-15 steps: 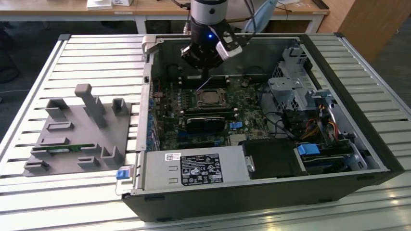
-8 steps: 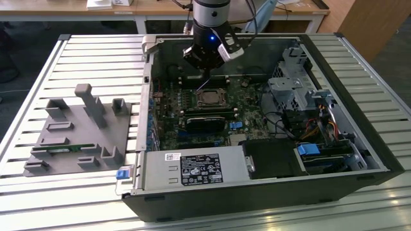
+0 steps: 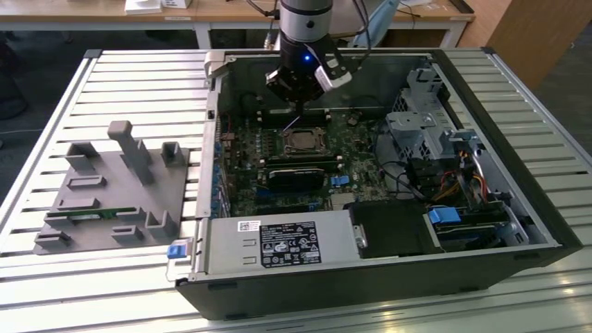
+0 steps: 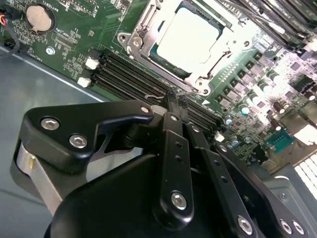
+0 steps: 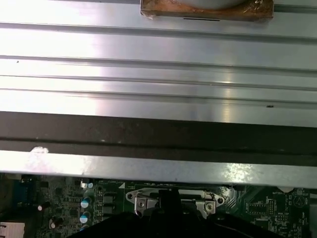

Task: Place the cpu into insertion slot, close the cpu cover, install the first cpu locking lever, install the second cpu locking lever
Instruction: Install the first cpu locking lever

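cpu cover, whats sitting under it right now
The cpu lies under the cpu cover, its pale metal top showing through the central window in the second wrist view. The frame hides the chip's edges, and the chip hides the inside of the insertion slot. The gripper is beside the cover.

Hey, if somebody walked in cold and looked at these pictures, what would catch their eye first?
Probably the open computer case lying on the slatted table, with the gripper reaching down into it over the green board. In the second wrist view, the bright cpu sits in its socket with the silvery cpu cover framing it. On the exterior view's left a grey fixture block lies beside the case.
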You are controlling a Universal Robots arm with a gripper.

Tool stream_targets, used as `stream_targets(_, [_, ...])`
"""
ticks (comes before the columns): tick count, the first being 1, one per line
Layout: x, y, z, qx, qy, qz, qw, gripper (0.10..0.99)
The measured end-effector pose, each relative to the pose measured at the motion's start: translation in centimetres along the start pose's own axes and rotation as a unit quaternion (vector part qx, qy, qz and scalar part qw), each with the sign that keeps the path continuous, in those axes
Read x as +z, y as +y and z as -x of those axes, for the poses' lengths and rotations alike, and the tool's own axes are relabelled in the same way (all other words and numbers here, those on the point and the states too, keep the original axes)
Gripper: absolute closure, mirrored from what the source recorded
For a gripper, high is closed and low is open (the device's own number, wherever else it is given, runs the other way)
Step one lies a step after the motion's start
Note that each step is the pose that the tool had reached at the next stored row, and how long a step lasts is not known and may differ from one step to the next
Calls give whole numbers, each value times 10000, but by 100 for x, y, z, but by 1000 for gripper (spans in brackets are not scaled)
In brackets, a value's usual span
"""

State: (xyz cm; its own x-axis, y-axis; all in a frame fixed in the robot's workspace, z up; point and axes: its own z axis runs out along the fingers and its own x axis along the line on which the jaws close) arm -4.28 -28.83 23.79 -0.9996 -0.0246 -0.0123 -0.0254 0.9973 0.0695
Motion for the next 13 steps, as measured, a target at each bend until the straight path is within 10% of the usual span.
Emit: stream_targets(13, [104,15,86,0,1,-3,10000,965])
